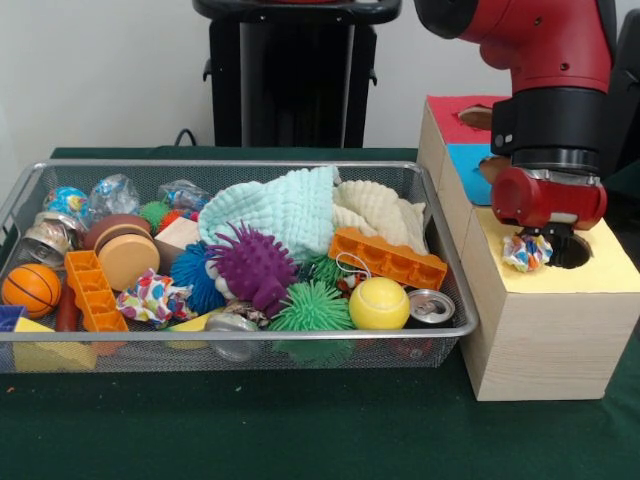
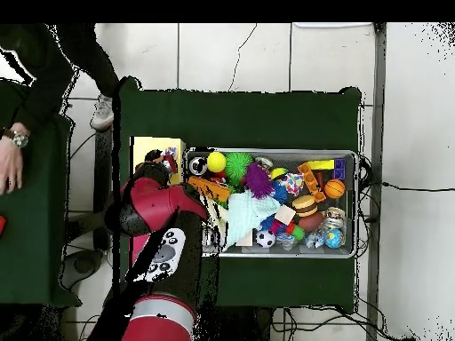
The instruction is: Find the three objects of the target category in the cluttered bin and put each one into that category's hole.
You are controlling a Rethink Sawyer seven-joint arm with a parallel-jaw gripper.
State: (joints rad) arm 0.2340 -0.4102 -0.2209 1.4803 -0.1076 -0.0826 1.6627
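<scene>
The wire mesh bin (image 1: 250,166) (image 2: 271,151) is full of toys. One white piece printed with coloured patches (image 1: 152,297) (image 2: 292,184) lies at the bin's front left in the front view. Another printed piece (image 1: 527,252) (image 2: 169,158) sits on the yellow box top (image 1: 610,270) (image 2: 145,149), at the left rim of the round hole (image 1: 572,252). My gripper (image 1: 547,238) hangs right over that piece and the hole; whether it still grips the piece is hidden. I cannot pick out a third piece.
Blue-topped (image 1: 468,160) and red-topped (image 1: 452,118) boxes stand behind the yellow one. A mint towel (image 1: 285,205), cream towel (image 1: 380,208), purple spiky ball (image 1: 250,266), orange brick (image 1: 387,257), yellow ball (image 1: 379,303) fill the bin. A person's hand (image 2: 9,164) shows at the overhead's left.
</scene>
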